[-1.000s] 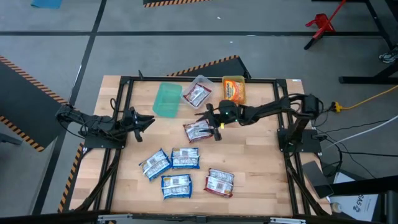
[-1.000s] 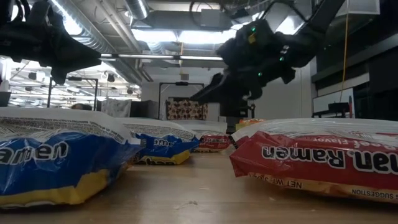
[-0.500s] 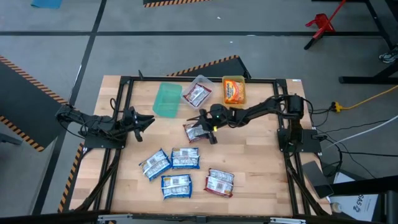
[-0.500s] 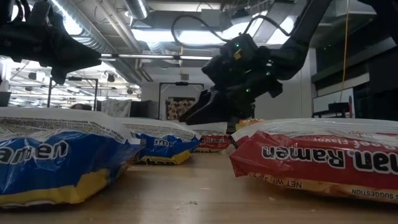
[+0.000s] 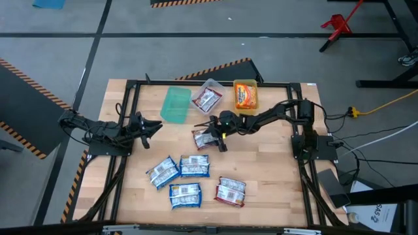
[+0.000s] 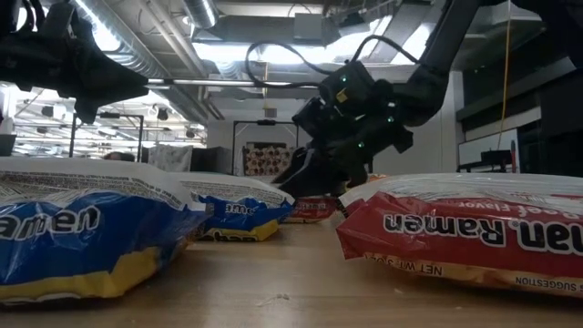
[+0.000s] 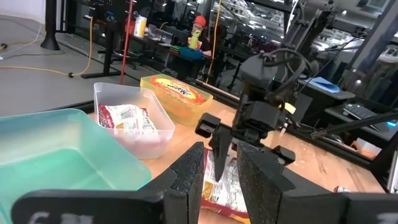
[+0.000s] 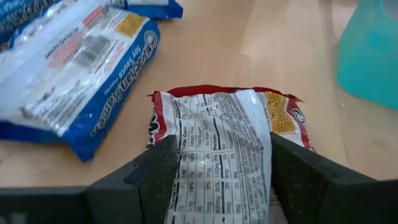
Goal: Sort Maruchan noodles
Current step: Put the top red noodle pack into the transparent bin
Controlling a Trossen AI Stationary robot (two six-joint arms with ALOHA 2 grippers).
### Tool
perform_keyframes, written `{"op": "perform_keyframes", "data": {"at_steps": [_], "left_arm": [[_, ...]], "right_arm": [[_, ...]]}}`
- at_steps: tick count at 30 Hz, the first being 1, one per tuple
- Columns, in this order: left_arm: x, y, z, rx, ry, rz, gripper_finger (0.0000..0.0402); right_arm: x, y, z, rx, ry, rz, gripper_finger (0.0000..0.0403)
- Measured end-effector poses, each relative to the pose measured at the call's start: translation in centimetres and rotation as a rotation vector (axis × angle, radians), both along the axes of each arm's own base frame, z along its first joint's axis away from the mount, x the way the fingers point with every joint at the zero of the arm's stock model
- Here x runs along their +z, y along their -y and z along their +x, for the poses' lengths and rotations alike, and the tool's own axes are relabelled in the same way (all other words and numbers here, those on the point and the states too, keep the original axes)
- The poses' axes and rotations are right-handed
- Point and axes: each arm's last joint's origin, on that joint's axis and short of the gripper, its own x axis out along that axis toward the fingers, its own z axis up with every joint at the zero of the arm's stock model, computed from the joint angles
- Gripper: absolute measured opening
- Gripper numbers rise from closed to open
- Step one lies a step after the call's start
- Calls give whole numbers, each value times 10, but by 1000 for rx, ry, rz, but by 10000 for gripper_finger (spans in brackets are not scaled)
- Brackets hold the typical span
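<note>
A red noodle packet (image 5: 208,138) lies flat near the table's middle, label side up (image 8: 217,143). My right gripper (image 5: 216,134) slants down over it from the table's right, open, one finger along each long side of the packet (image 8: 217,186). Three blue packets (image 5: 162,173) (image 5: 194,166) (image 5: 185,194) and another red one (image 5: 230,191) lie flat toward the near edge. My left gripper (image 5: 154,126) waits open and level at the table's left (image 7: 221,186). My right gripper straddles the red packet's near-gripper end from above, slanting in from the table's right, with a finger (image 8: 158,177) at each long side (image 8: 171,155). The packet lies flat on the table. Whether the fingers touch it, I cannot tell.
At the far edge stand a green bin (image 5: 175,104), a clear bin (image 5: 208,98) holding a red packet, and a yellow bin (image 5: 245,94) holding an orange packet. A black frame (image 5: 130,85) runs round the table. Bare wood lies between the packets and the right edge.
My right gripper has sunk and moved toward the table's left, coming down over the red packet in the middle, which has kept its place. Its finger gap looks unchanged.
</note>
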Motion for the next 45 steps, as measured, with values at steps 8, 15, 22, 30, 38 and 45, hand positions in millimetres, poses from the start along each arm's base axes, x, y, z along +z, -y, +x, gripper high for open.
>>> {"op": "perform_keyframes", "data": {"at_steps": [8,15,22,30,38,45], "left_arm": [[0,0,0,6,0,1,90],[0,0,0,9,-1,1,90],[0,0,0,8,-1,1,90],[0,0,0,8,-8,18,90],[0,0,0,8,-8,18,90],[0,0,0,8,-8,18,90]], "right_arm": [[-3,-1,0,28,-5,54,230],[-8,-4,0,21,-26,21,213],[-10,-3,-1,12,-39,2,117],[-12,-3,-2,2,-66,-16,33],[-12,0,-1,-115,-70,-41,2],[-6,1,-1,-144,-43,-19,0]]}}
